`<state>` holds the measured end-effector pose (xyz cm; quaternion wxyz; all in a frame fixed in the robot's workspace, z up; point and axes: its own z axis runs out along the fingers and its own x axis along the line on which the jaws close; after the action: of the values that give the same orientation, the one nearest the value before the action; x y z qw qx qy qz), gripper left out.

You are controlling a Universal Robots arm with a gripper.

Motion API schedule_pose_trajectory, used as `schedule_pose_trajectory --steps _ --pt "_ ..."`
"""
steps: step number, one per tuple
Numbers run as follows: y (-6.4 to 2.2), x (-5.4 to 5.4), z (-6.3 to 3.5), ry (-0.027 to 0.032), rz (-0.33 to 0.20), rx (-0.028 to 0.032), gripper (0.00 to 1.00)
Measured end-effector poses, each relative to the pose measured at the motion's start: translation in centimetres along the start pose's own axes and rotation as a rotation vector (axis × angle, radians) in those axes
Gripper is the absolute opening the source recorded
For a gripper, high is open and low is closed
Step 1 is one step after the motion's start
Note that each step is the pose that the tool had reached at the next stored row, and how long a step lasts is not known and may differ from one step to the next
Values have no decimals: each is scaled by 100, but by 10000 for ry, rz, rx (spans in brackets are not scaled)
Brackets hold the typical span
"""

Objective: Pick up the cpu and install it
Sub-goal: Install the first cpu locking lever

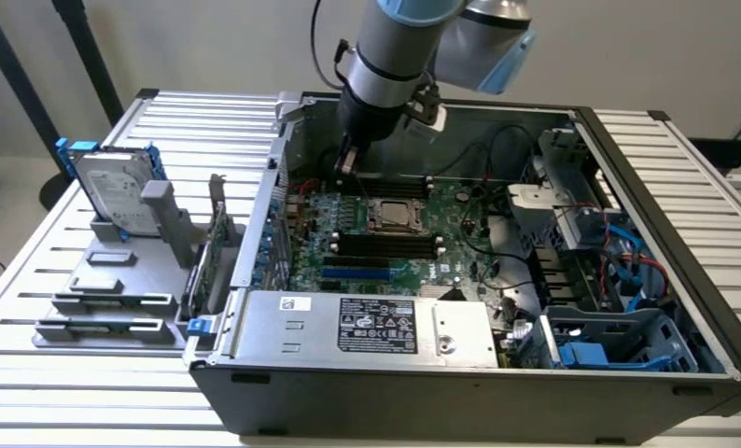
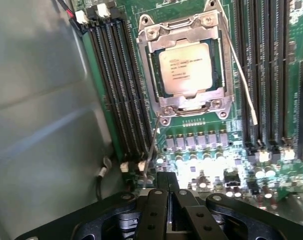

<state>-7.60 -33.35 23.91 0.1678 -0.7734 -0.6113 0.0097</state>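
The cpu [image 1: 392, 215] [image 2: 184, 67] is a small square chip with a silver-grey printed top. It lies flat in the metal socket frame [image 2: 152, 75] on the green motherboard [image 1: 345, 252] inside the open computer case. My gripper [image 1: 345, 164] [image 2: 169, 179] hangs inside the case toward its back wall, a short way from the socket and above the board. Its black fingers [image 2: 156, 200] are pressed together with nothing between them. It does not touch the cpu.
Black memory slots [image 2: 116, 85] run beside the socket, and the grey case wall [image 2: 36, 125] stands close by. A silver power supply [image 1: 358, 327] fills the case front. Outside, on the exterior view's left, a hard drive [image 1: 109, 191] stands above grey holder blocks [image 1: 109, 299].
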Motion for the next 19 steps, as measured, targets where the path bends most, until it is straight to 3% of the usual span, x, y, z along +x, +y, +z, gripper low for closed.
schedule_pose_trajectory --steps 4,7,11,19 --pt "-9 -2 2 191 404 -55 11" --pt "-30 -8 5 328 564 -50 11" --pt "-74 -20 14 426 721 -57 11" --pt "-111 -29 20 672 1506 -219 11"
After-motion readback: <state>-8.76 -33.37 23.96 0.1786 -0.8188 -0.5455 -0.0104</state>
